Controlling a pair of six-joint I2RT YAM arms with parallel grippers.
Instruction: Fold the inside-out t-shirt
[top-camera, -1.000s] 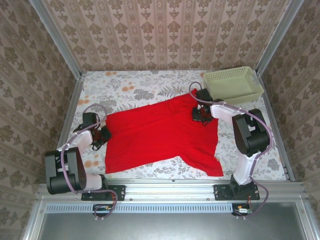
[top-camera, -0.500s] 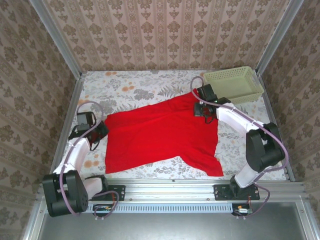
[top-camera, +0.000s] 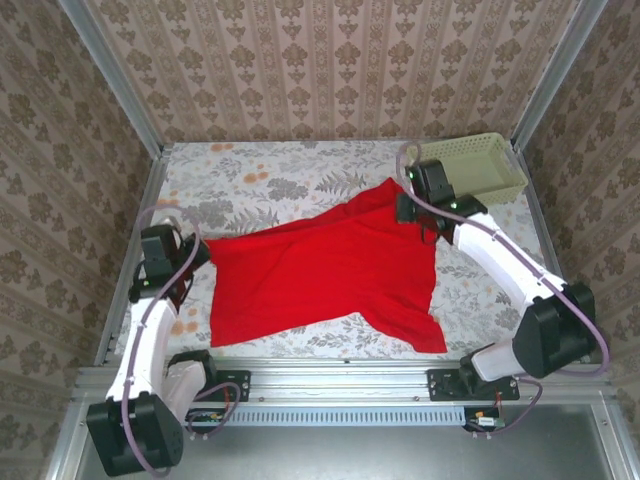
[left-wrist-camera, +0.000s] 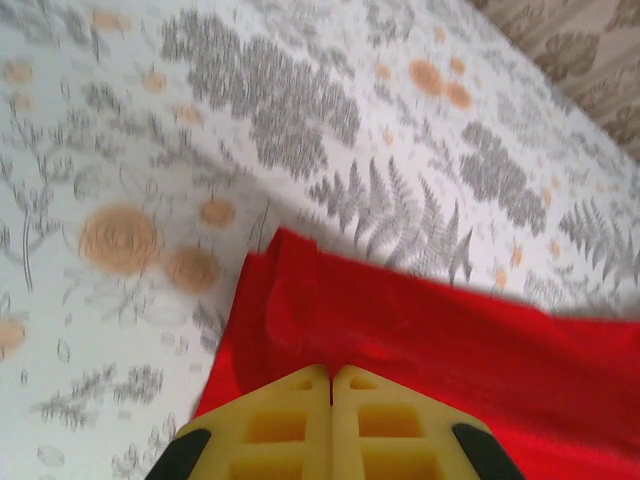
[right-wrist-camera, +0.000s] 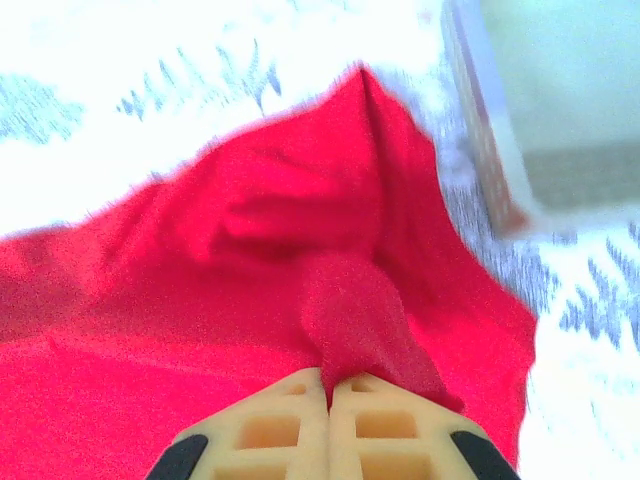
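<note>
The bright red t-shirt (top-camera: 325, 275) lies spread across the middle of the table, its far edge lifted at two corners. My left gripper (top-camera: 190, 258) is shut on the shirt's left corner; in the left wrist view the yellow fingers (left-wrist-camera: 331, 378) pinch red cloth (left-wrist-camera: 420, 320). My right gripper (top-camera: 412, 208) is shut on the shirt's far right corner, and in the right wrist view a ridge of red cloth (right-wrist-camera: 350, 300) runs into the closed fingertips (right-wrist-camera: 328, 382). A sleeve (top-camera: 415, 325) trails toward the front right.
A pale green basket (top-camera: 475, 165) stands at the back right corner, close behind the right gripper, seen blurred (right-wrist-camera: 560, 100) in the right wrist view. The floral tablecloth (top-camera: 270, 180) is bare behind the shirt. Metal frame rails (top-camera: 135, 240) border the table.
Both arms have risen almost straight up, lifting the shirt's far corners.
</note>
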